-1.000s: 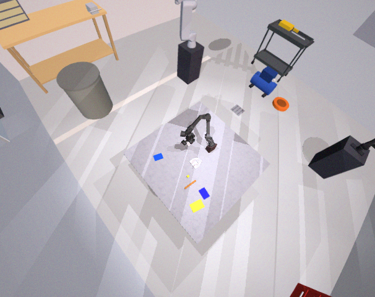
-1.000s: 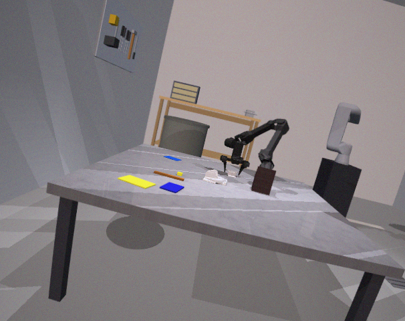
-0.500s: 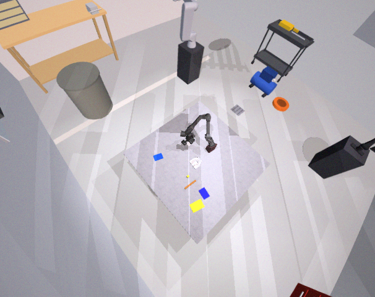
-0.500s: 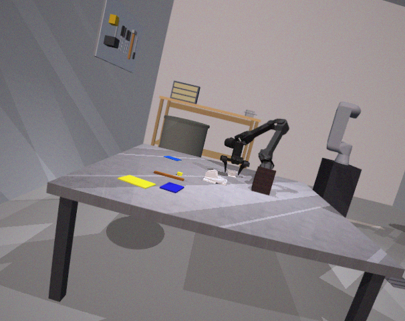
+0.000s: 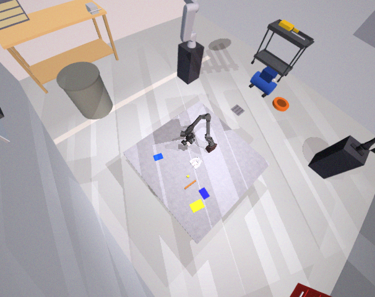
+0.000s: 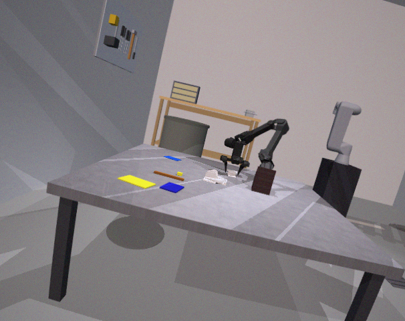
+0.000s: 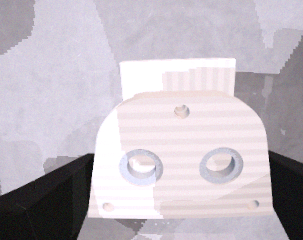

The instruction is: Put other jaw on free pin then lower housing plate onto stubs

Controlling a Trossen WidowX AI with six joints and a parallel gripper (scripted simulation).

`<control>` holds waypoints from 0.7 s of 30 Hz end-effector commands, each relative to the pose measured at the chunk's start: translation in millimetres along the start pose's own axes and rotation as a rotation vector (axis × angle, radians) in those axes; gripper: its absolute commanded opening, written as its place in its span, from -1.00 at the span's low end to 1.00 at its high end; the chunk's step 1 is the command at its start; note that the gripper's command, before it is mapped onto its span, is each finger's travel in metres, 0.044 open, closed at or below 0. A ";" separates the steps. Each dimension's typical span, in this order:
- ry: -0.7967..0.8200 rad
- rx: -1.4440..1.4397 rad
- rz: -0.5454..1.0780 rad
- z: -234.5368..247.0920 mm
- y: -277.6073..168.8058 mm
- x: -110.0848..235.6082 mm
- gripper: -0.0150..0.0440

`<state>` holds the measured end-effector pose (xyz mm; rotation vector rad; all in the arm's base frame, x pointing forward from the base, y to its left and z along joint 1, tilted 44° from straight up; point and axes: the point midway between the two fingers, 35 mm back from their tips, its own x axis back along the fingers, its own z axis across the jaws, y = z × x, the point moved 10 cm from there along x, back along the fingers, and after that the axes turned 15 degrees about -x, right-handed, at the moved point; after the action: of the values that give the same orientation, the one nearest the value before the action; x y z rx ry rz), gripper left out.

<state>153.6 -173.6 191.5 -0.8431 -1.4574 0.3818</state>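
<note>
Between the pincer's fingers, the housing plate (image 6: 231, 173) (image 7: 183, 135) is gripped.
By the pincer (image 5: 188, 142) (image 6: 234, 172) (image 7: 177, 161), the plate is held at its two sides, near the white assembly (image 5: 195, 162) (image 6: 214, 177) on the table (image 5: 232, 166) (image 6: 230, 210).

The housing plate (image 6: 232, 173) (image 7: 186, 135) lies on the table (image 5: 242, 159) (image 6: 209, 221), between the gripper's (image 6: 234, 169) (image 7: 181, 185) fingers; the gear-jaw assembly (image 5: 195, 162) (image 6: 214, 177) sits near it (also on the tabletop); the stick (image 5: 190, 184) (image 6: 168, 175) lies between the small cube (image 5: 187, 176) (image 6: 179, 173) and the larger flat pieces.
</note>
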 end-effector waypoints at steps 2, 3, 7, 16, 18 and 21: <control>0.000 0.000 -0.001 -0.4 0.1 2.0 0.70; 0.000 0.000 -0.002 -0.8 0.2 4.5 0.70; 0.000 0.000 -0.006 -2.5 0.6 16.9 0.70; 0.000 0.003 -0.011 -3.2 0.9 45.4 0.70; 0.000 0.003 -0.011 -2.8 0.9 51.8 0.70; -0.001 0.005 -0.010 -1.7 0.7 61.4 0.70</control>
<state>162.1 -137.6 224.6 -0.8172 -1.4551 0.3760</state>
